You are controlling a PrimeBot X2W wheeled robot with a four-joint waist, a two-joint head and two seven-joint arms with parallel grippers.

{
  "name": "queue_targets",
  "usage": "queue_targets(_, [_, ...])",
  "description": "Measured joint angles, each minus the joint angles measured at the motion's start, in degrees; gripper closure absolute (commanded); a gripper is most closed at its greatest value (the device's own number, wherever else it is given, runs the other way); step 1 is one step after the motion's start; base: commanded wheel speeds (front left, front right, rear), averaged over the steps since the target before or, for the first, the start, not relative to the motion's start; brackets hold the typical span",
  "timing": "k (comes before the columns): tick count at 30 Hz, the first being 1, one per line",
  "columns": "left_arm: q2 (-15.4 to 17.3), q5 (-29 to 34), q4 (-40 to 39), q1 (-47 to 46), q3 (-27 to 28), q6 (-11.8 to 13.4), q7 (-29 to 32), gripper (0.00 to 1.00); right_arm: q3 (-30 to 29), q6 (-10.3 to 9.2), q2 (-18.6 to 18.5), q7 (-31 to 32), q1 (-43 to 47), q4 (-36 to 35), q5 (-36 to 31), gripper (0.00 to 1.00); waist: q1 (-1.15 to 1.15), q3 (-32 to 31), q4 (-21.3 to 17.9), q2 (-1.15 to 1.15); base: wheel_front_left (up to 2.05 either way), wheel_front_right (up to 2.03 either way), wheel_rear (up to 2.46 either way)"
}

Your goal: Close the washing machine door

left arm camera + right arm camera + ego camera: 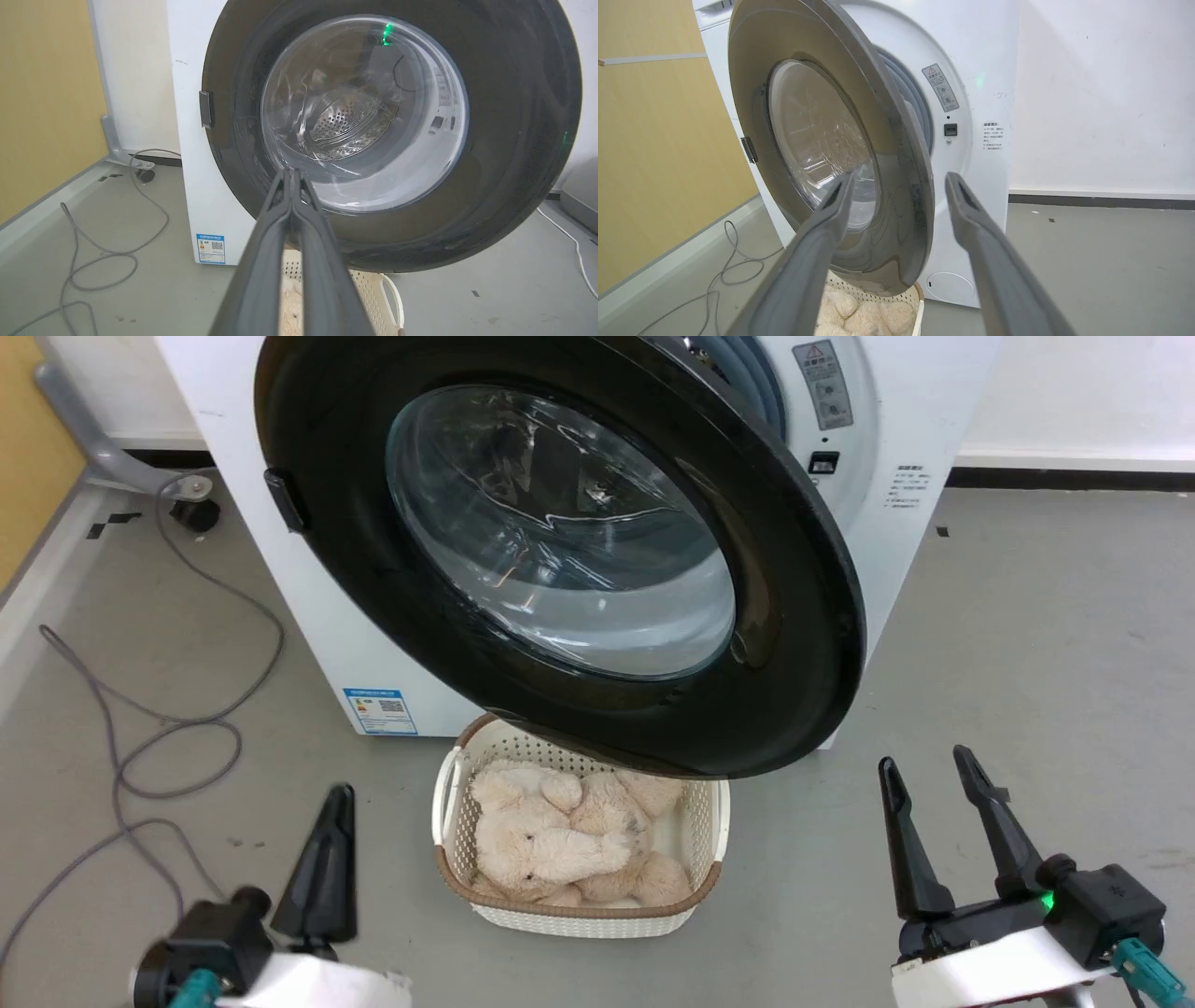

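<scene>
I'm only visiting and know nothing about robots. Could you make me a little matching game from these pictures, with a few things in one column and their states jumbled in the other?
Things
1. washing machine door
2. left tool
3. right tool
4. laundry basket

States
A. fingers pressed together
B. holds cream plush toys, stands on the floor
C. swung partly open
D. fingers spread apart

Pairs: 1-C, 2-A, 3-D, 4-B
</scene>
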Motion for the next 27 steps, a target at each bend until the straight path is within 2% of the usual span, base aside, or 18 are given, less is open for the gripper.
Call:
queue_targets(7, [-3.7,3.8,2.2,0.9,2.3,-3.8,0.0,0.0,-0.1,0.0,0.0,0.0,0.2,1.4,-0.1,0.0,0.0,0.4,0.9,0.0,0.0,0.0,0.0])
queue_targets(15, [-6.2,6.0,3.6,-0.2,3.7,-6.3,0.0,0.0,-0.2,0.0,-0.1,0.0,0.2,4.0,-1.0,0.0,0.0,0.9,2.1,0.0,0.0,0.0,0.0])
queue_targets(17, [-6.7,6.4,3.6,-0.4,4.1,-6.6,0.0,0.0,-0.2,0.0,-0.2,0.0,0.2,4.1,-1.1,1.0,0.0,1.1,2.5,0.0,0.0,0.0,0.0])
queue_targets(21, [-7.4,7.0,3.7,-0.7,4.3,-7.3,0.0,0.0,1.5,0.0,-1.7,0.0,-0.1,3.8,-0.9,1.0,0.0,2.1,3.3,0.0,0.0,0.0,0.0])
queue_targets(27, [-8.0,7.8,3.6,-2.3,4.1,-7.8,0.0,0.0,5.9,0.0,-6.7,0.0,-3.5,4.0,-0.8,1.0,0.0,4.2,5.1,0.0,0.0,0.0,0.0])
